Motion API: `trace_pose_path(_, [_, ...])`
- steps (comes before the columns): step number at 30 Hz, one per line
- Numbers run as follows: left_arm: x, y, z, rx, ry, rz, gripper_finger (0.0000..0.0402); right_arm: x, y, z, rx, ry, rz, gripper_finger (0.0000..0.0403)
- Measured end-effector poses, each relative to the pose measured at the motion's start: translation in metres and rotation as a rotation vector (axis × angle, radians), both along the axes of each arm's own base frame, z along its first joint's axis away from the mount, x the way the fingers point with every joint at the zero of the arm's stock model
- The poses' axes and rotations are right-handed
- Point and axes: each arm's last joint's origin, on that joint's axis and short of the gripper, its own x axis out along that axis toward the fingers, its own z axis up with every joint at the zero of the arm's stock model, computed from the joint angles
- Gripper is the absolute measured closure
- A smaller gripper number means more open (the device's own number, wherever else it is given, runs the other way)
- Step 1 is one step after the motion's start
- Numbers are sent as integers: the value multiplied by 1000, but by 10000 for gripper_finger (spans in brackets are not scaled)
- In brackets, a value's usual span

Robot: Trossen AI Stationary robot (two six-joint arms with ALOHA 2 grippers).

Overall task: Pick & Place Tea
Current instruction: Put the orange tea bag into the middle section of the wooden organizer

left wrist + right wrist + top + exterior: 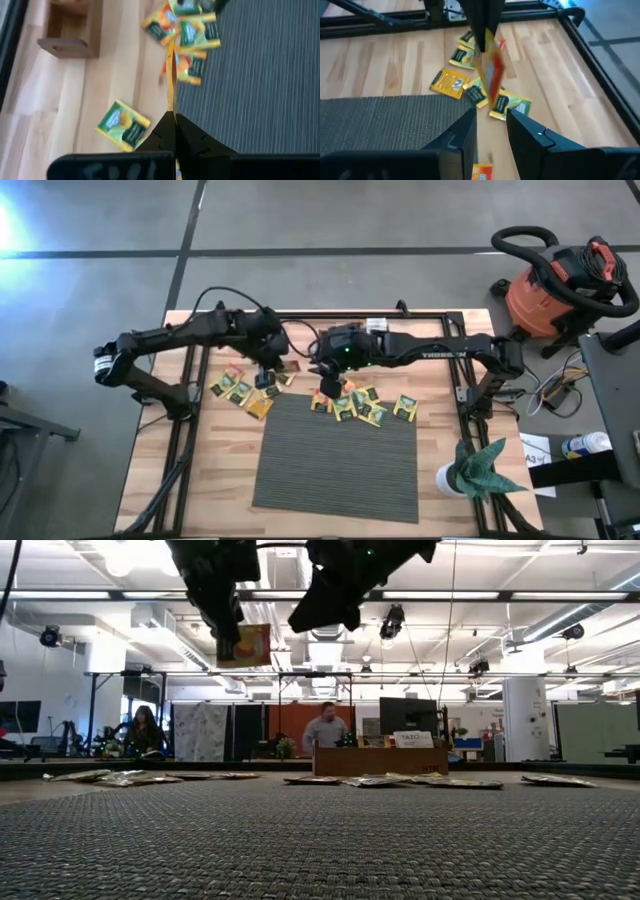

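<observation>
Tea sachets remain mostly unsorted. From the low view, nearest me lies the grey mat, bare; beyond its far edge the sachets lie flat on the desk, in a left cluster and a right cluster. The left pincer is clamped on one orange sachet, lifted clear of the desk and hanging edge-on. The right pincer stands part-way apart and grips nothing, hovering above the right cluster. Farthest off, the wooden tray shows one orange item inside. I judge placement barely begun: one sachet is in transit, and nearly all others await picking.
</observation>
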Motion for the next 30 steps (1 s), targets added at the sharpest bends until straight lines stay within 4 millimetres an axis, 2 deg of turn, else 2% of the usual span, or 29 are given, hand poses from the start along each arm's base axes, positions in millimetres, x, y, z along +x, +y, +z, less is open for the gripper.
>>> trace_pose_path(8, [15,0,-12,1,25,-45,401,3,2,7,-13,-23,-8,295])
trace_pose_path(15, [28,-7,-7,24,-78,-83,401,3,1,5,-12,-20,-17,253])
trace_pose_path(22, [33,-11,-4,34,-121,-95,401,1,1,2,3,18,-21,219])
trace_pose_path(26, [33,-11,-4,33,-121,-92,401,0,2,0,21,32,-32,220])
trace_pose_path(30, [34,-11,-3,19,-137,-85,401,0,2,0,21,29,-31,243])
